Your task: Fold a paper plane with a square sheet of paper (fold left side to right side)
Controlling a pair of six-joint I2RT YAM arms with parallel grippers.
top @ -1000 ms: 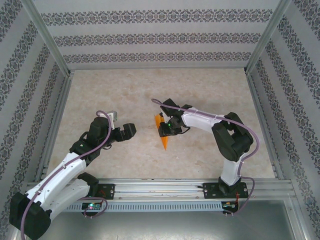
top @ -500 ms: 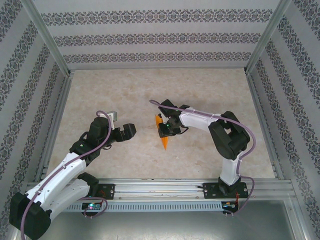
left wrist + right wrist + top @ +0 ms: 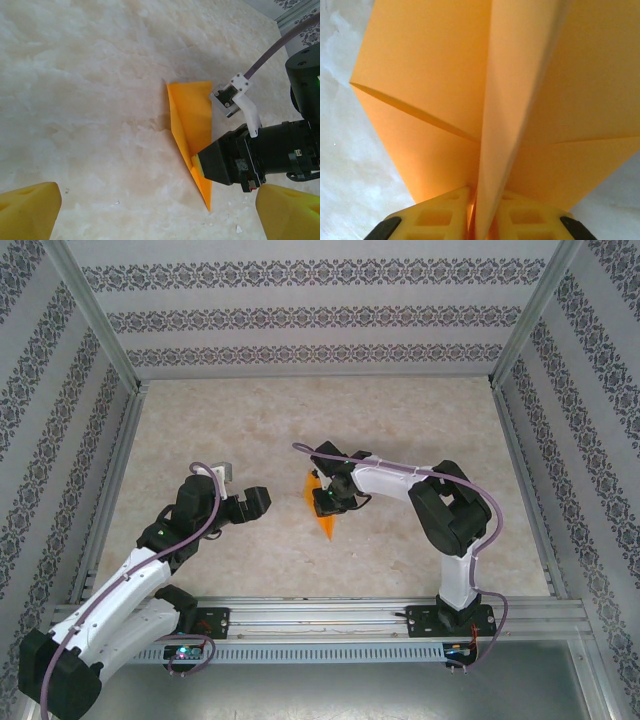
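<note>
Right wrist view: the right gripper [image 3: 482, 212] pinches a raised fold of the square sheet of paper [image 3: 425, 75]; the left gripper [image 3: 159, 212] stands wide, empty.

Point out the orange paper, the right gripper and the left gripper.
orange paper [image 3: 192, 112], left wrist view, its flat upper panel.
right gripper [image 3: 481, 215], right wrist view, between the yellow fingertips pinching the fold.
left gripper [image 3: 160, 212], left wrist view, midway between its wide-apart yellow fingertips.

paper [image 3: 435, 75] top cropped, part hid behind R end effector [image 3: 200, 165]
</note>
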